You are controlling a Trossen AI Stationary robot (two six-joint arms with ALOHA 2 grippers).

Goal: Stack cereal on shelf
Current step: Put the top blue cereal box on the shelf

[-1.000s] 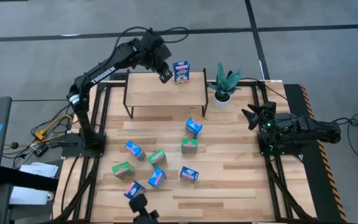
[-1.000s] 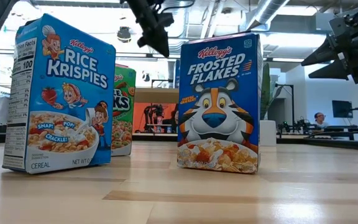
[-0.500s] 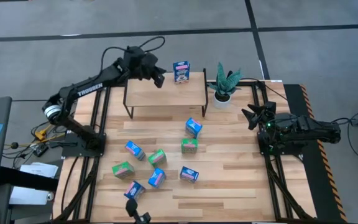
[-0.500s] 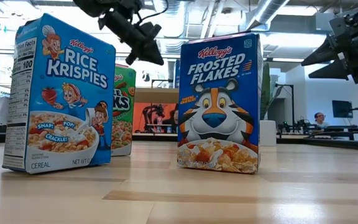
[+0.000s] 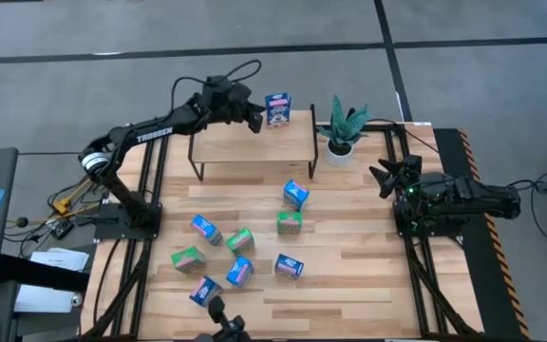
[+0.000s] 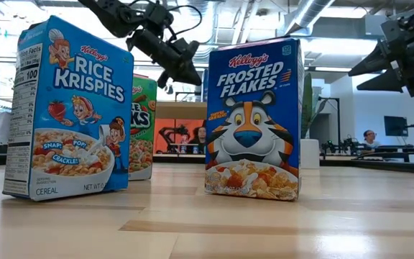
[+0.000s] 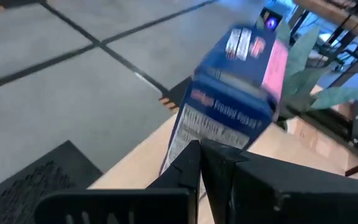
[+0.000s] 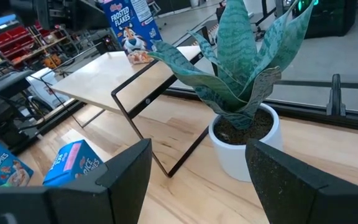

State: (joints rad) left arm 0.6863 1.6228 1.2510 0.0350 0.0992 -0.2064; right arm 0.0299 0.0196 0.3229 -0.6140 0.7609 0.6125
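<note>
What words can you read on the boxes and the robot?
"Kellogg's RICE KRISPIES", "SNAP! CRACKLE! POP!", "CEREAL": tall blue cardboard box.
"Kellogg's FROSTED FLAKES": blue tiger box.
"TROSSEN": dark left arm.
"FROSTED FLAKES": blue box on the light-wood shelf.
Green box behind: only "KS" shows.
Left wrist view's box: blurred.

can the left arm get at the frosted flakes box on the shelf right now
Probably yes. The left end effector, shut, hovers over the shelf right beside the Frosted Flakes box, with nothing between them. It would have to open first.
</note>
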